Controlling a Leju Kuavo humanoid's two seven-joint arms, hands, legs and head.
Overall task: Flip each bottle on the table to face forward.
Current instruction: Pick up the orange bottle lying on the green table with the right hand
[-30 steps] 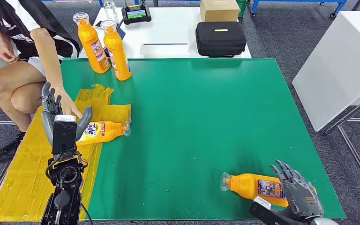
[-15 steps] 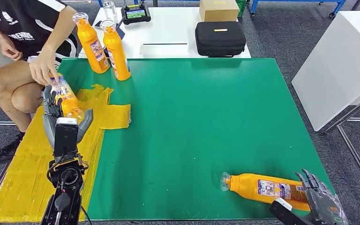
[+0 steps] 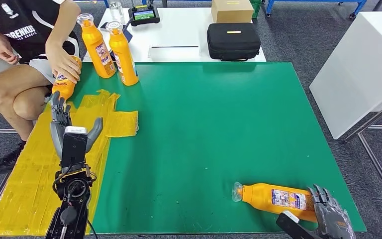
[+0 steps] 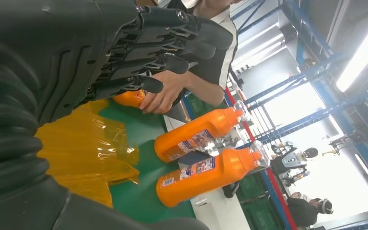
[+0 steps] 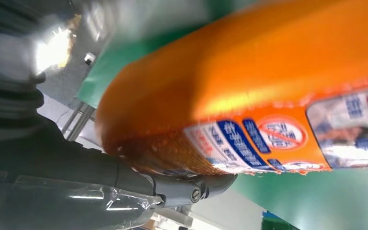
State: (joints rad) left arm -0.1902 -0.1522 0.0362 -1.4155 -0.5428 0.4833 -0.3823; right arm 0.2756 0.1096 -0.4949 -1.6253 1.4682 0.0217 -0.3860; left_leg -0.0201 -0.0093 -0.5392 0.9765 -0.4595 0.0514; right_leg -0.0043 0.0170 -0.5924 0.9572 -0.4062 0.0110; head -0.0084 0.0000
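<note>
1. Silver-grey, the left hand (image 3: 65, 127) stands raised over the yellow plastic sheet (image 3: 27, 184), fingers spread and pointing away from the robot, holding nothing.
2. At the near right corner the right hand (image 3: 331, 219) lies against the base end of a fallen orange bottle (image 3: 273, 197); the right wrist view shows a finger pressed to the bottle's bottom, but whether the hand grips it I cannot tell.
3. That bottle rests on its side on the green mat (image 3: 204, 134), cap pointing left.
4. Two more orange bottles (image 3: 109, 47) stand upright at the mat's far left corner.
5. Beside them a seated person's hand (image 3: 64, 64) holds a third orange bottle (image 3: 63, 85).
6. Behind is a white table (image 3: 179, 30) with a black case (image 3: 234, 41).
</note>
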